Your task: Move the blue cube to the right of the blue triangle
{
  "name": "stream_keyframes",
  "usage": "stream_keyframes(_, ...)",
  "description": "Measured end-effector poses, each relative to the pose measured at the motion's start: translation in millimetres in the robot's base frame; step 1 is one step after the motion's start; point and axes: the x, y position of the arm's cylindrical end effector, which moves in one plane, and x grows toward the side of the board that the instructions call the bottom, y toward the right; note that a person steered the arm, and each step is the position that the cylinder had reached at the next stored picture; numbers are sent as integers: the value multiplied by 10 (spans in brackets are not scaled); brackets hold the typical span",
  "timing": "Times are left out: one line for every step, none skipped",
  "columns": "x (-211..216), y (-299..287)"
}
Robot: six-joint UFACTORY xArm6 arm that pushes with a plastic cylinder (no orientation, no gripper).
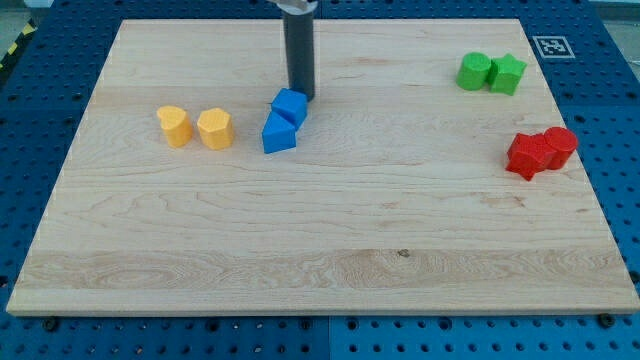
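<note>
The blue cube (290,105) sits on the wooden board, touching the blue triangle (278,133), which lies just below it and slightly to the view's left. My tip (301,94) is at the cube's upper right edge, touching or nearly touching it. The dark rod rises straight up from there to the view's top.
Two yellow blocks (174,126) (215,129) stand side by side left of the blue pair. Two green blocks (474,71) (507,73) sit at the upper right. Two red blocks (528,154) (560,145) sit at the right edge. The board (320,250) ends on a blue pegboard table.
</note>
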Motion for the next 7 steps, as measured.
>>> stream_keyframes(302,329)
stream_keyframes(232,357)
stream_keyframes(-131,94)
stream_keyframes(-150,-339)
stream_keyframes(36,-508)
stream_keyframes(164,-321)
stream_keyframes(194,-51)
